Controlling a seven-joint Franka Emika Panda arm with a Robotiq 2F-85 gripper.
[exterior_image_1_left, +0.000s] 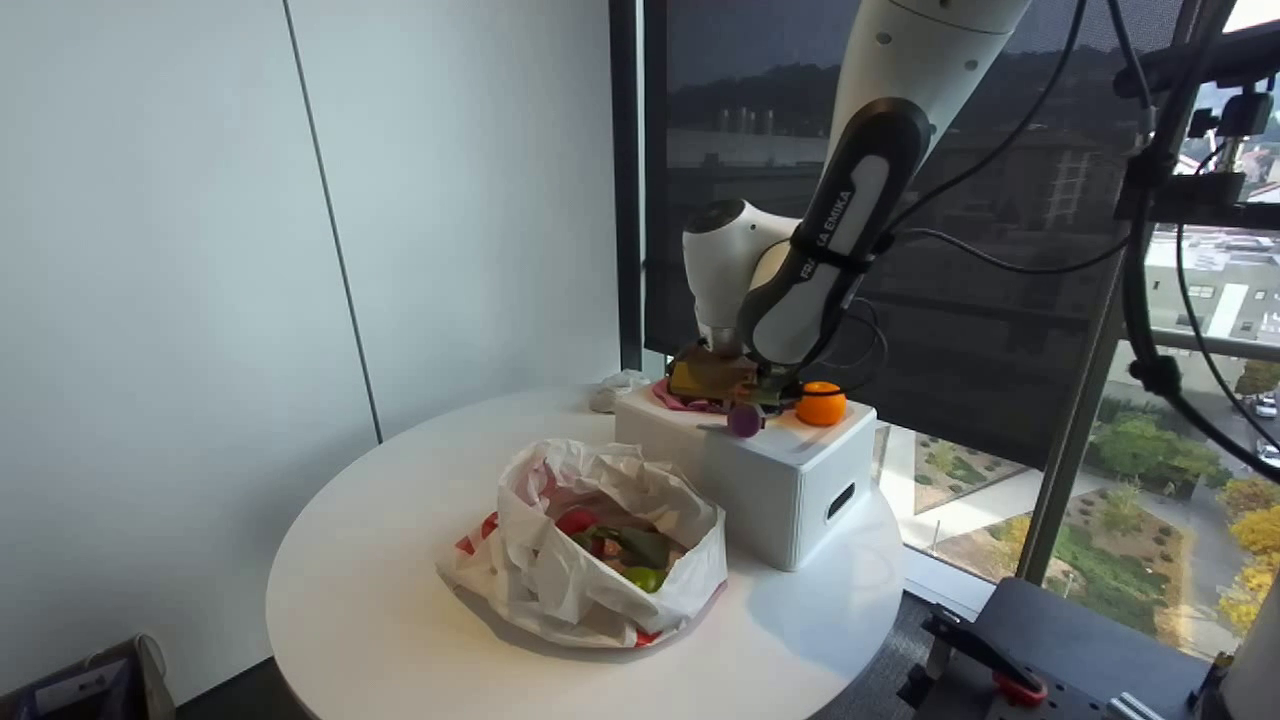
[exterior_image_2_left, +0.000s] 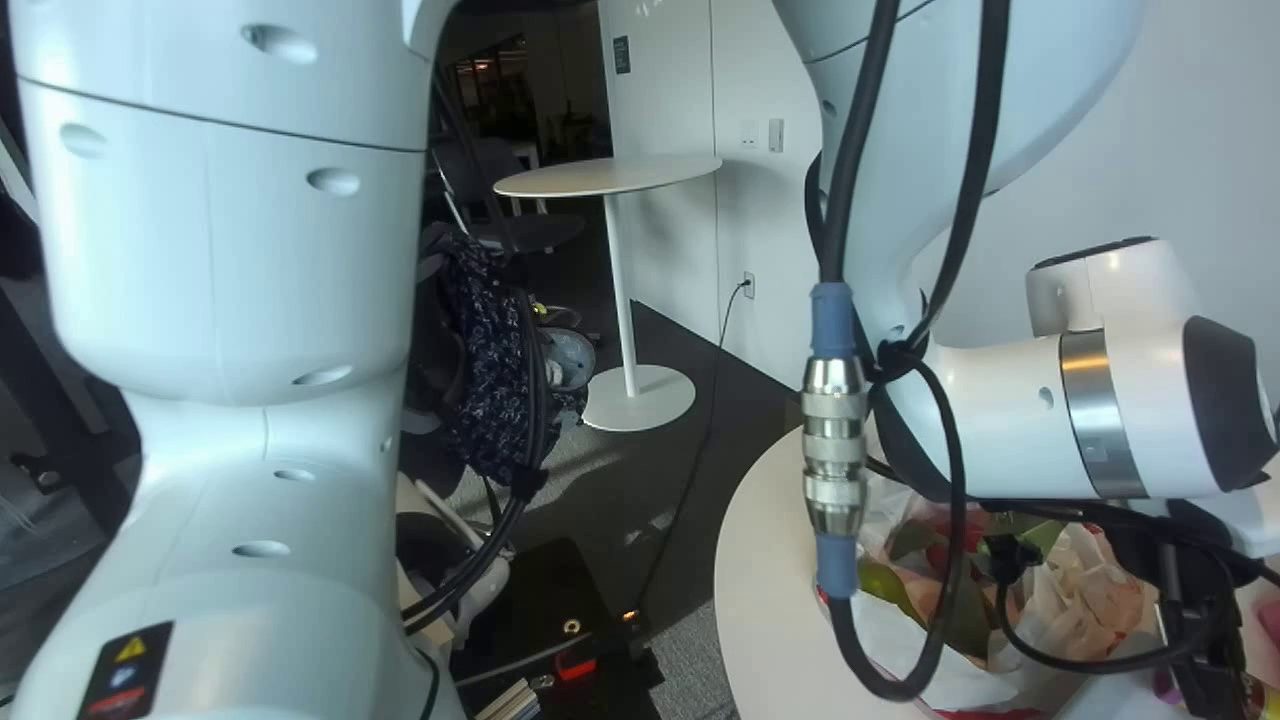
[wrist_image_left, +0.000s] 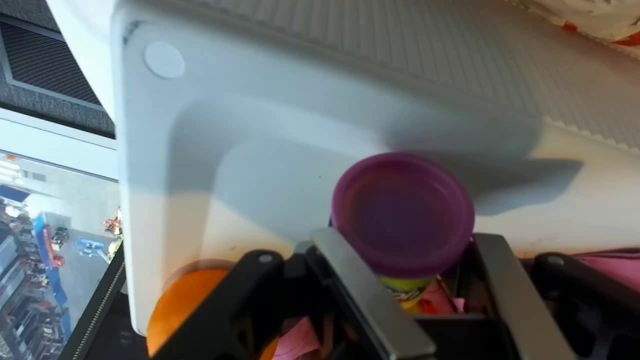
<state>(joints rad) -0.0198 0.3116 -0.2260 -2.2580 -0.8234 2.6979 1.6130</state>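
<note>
Pale wall panels (exterior_image_1_left: 180, 250) and a window (exterior_image_1_left: 1130, 560) with a dark shade (exterior_image_1_left: 980, 360) enclose the work area. One arm (exterior_image_1_left: 860, 190), which I operate remotely, reaches down over a round white table (exterior_image_1_left: 370, 600). At the table's window-side edge stands a white box (exterior_image_1_left: 760, 510); beside its long face, toward the table's middle, a white bag (exterior_image_1_left: 545, 592) holds a red item (exterior_image_1_left: 577, 520) and a green item (exterior_image_1_left: 645, 578), neither identifiable.

Box-top layout: a pink cloth-like item (wrist_image_left: 617, 269) lies toward the end away from the handle slot (exterior_image_1_left: 841, 500). A round orange item (exterior_image_1_left: 822, 404) sits toward the rear corner at the slot end. A purple-lidded tub (exterior_image_1_left: 745, 420) is near the long edge facing the bag, its lid turned toward that edge.

Gripper state: the gripper (wrist_image_left: 407, 235) is grasping the purple-lidded tub. In the wrist view, its fingers (wrist_image_left: 367, 295) bear against opposite sides of the tub, at the lid. I cannot tell whether the tub rests on the box or hangs just clear of it. The pink item lies beneath; contact with it is not determinable.

Progress, by my judgement: approach and alignment are done, and the grip appears made, its firmness unverified. Not done: the tub is not carried clear of the box top.
</note>
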